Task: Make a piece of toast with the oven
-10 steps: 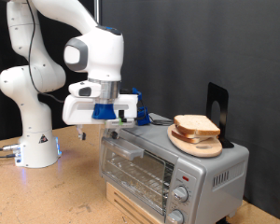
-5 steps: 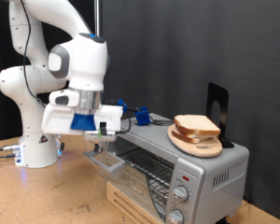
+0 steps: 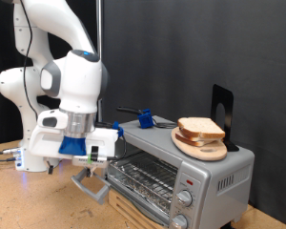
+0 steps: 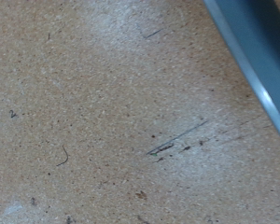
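From my station, the exterior view shows the white arm folded low in the left half of the frame, with the tool (image 3: 83,170) hanging just beside the oven (image 3: 176,172) door (image 3: 91,185), at its handle end. The door is swung down and open, sticking out toward the lower left of the frame, and the wire rack (image 3: 138,175) shows bare inside the cavity. The tool's fingers are spread wide open below the blue mount, and they do not have hold of the door edge.

Two slices of bread sit stacked on a round wooden plate (image 3: 202,147) on top of the oven, right of centre in the frame, well apart from the tool. A black stand (image 3: 222,107) rises just behind the plate. Two round knobs (image 3: 184,200) show on the oven's front panel, low in the frame.

The wrist view gives me mostly speckled brown worktop (image 4: 93,112), scuffed with dark marks, and a grey-blue metal edge (image 4: 257,51) cutting across the upper right corner. No fingertips show in it.
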